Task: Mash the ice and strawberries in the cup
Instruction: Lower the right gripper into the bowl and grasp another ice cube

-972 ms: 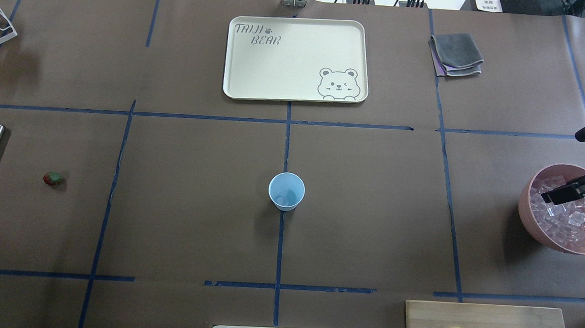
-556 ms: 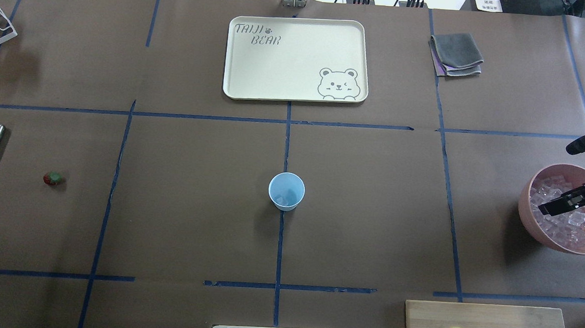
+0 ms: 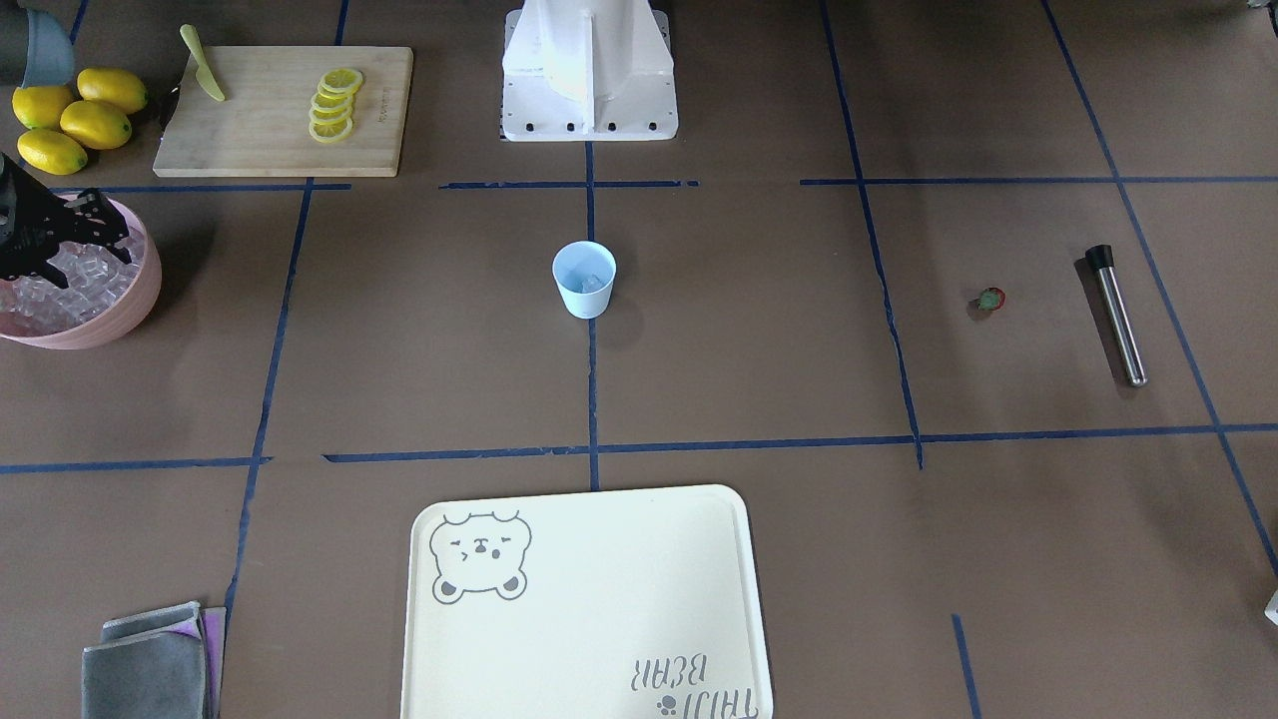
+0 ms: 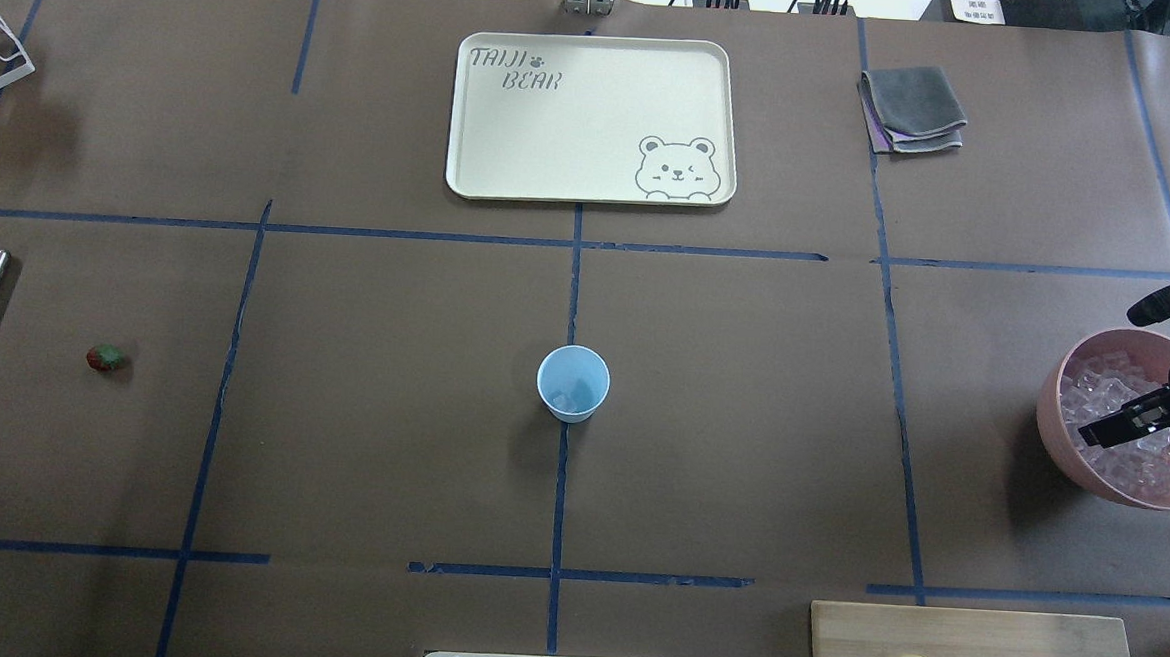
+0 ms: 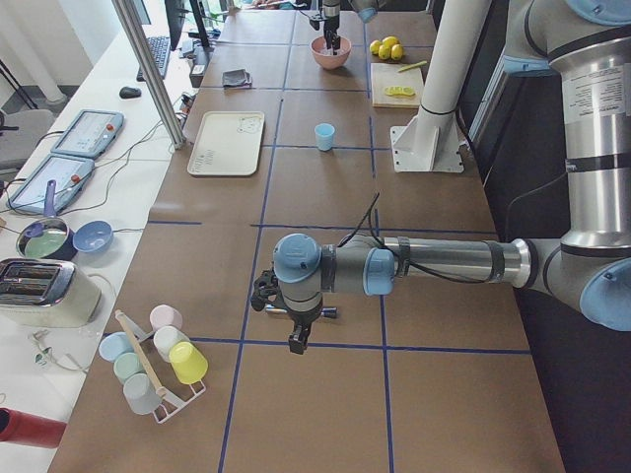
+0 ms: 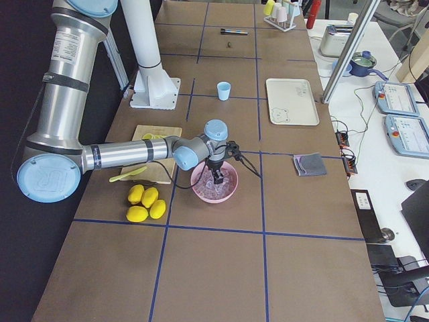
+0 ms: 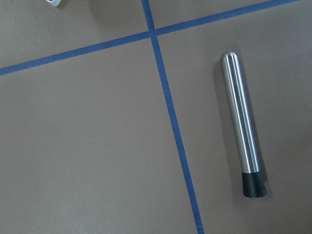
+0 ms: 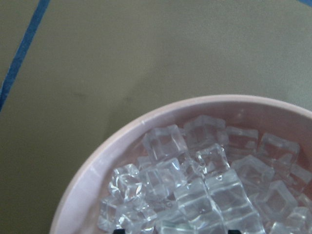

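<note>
Several things could spoil this pick. Our right gripper (image 4: pixel 1106 426), fingers spread wide, hangs low over the ice cubes (image 8: pixel 195 195) in the pink bowl (image 4: pixel 1059 459). The cubes are slick and tightly nested, so one may squirt sideways when squeezed, or two may lift and one fall in transit. Farther out, the light blue cup (image 4: pixel 570 415) looks easy to upset (a cube striking its rim might tip it). The bowl is heaped with ice. The cup, mid-table, holds a little ice and no fruit. The strawberry (image 4: pixel 106 356) lies on the table well beyond it, near the steel muddler (image 7: pixel 241 131). Our left gripper (image 5: pixel 296 330) hovers over the muddler; its fingers stand wide open.
</note>
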`<state>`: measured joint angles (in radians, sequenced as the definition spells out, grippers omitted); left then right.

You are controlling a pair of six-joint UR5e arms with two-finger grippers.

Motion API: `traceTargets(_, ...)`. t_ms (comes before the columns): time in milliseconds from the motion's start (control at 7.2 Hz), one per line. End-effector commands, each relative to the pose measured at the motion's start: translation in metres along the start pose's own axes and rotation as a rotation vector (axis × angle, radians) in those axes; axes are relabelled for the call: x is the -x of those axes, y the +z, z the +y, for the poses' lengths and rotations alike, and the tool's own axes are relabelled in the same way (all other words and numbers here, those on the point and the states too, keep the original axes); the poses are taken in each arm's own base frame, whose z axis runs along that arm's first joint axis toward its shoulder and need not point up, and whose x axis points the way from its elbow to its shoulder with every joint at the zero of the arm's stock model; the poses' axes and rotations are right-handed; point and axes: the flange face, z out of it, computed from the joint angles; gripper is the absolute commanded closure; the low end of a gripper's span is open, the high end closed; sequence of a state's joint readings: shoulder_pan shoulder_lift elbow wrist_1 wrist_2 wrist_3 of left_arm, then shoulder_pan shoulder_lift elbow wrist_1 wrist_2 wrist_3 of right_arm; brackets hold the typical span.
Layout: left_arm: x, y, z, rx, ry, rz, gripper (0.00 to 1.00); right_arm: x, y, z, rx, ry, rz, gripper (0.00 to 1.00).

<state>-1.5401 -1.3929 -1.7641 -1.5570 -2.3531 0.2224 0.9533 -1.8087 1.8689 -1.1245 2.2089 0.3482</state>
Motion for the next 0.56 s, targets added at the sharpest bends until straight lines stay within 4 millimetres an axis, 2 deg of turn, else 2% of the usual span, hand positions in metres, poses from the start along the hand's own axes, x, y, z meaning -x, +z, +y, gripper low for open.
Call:
traceTargets(0,-0.0005,-0.0005,-0.0002,-0.001,0.001,0.000,0.00,0.0003,-0.0013,0.0008,-0.001,0.000,0.000,0.43)
traceTargets(139,-0.0005,-0.0005,-0.0002,-0.001,0.001,0.000,0.00,0.0008,-0.0019,0.0006,-0.003,-0.001,-0.001,0.71)
traceTargets(278,-0.0005,-0.0005,-0.0002,-0.001,0.001,0.000,0.00,0.0012,-0.0021,-0.0001,-0.004,-0.005,-0.001,0.85)
traceTargets(417,-0.0005,-0.0005,-0.0002,-0.001,0.001,0.000,0.00,0.0019,-0.0026,-0.0003,-0.004,-0.006,-0.003,0.88)
